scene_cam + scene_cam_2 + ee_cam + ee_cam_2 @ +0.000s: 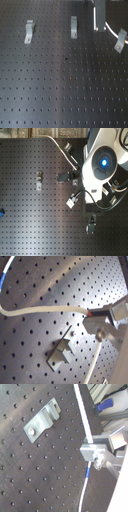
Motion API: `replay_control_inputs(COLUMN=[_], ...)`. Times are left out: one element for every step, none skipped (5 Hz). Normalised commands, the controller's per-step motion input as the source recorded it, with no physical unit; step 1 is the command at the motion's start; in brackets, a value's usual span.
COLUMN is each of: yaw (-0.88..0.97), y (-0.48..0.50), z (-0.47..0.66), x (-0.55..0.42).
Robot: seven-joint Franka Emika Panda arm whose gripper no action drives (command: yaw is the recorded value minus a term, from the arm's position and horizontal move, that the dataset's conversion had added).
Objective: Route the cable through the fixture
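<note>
In the first exterior view, three metal clips [73,26] are being shown on the perforated surface [60,85], with the claw [100,25] near the rightmost. In the first wrist view, the cable [45,309] is being pinched by closed fingers [102,315]. The cable should be kept taut and low past each clip.

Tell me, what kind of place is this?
Probably a robotics lab bench: a dark board drilled with a regular grid of holes, small metal clips bolted to it, and a robot arm handling a thin white cable.
</note>
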Motion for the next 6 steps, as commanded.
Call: replay_control_inputs(yaw=[0.0, 0.05, 0.41, 0.57, 0.71, 0.74], y=[-0.001, -0.016, -0.018, 0.047, 0.042, 0.04], z=[0.0, 0.33, 0.33, 0.28, 0.31, 0.35], x=[-0.011, -0.268, -0.381, -0.278, -0.153, -0.065])
